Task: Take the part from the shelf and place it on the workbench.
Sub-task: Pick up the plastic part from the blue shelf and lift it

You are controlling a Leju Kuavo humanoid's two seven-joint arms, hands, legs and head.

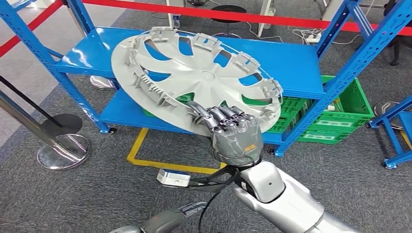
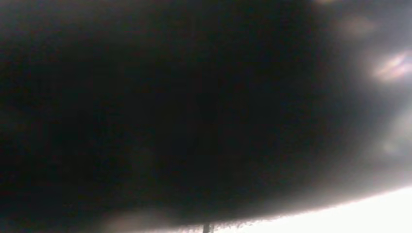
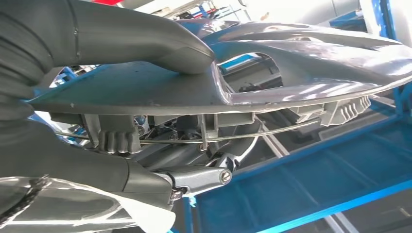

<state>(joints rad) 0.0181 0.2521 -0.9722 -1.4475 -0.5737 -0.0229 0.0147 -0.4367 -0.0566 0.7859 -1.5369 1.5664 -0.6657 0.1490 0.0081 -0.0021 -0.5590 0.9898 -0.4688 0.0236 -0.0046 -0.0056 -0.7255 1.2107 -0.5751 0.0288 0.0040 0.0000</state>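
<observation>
The part is a large grey wheel cover (image 1: 194, 80), ribbed inner side facing me, held tilted in the air in front of the blue shelf (image 1: 291, 63). My right hand (image 1: 235, 136) grips its near rim. Seen from the right wrist, the thumb (image 3: 145, 43) presses on one face of the wheel cover (image 3: 291, 82) and the fingers (image 3: 97, 165) lie against the other, by the clips and wire ring. A grey piece of my left arm (image 1: 163, 221) shows at the bottom edge; its fingers point right. The left wrist view is dark and blurred.
Green crates (image 1: 340, 116) sit on and beside the shelf's lower board. Stanchion bases (image 1: 63, 150) stand on the carpet at left, with a red barrier belt (image 1: 243, 14) behind. Yellow floor tape (image 1: 141, 162) lies below, and a small white camera is mounted at my right wrist. Another blue rack (image 1: 398, 126) stands at right.
</observation>
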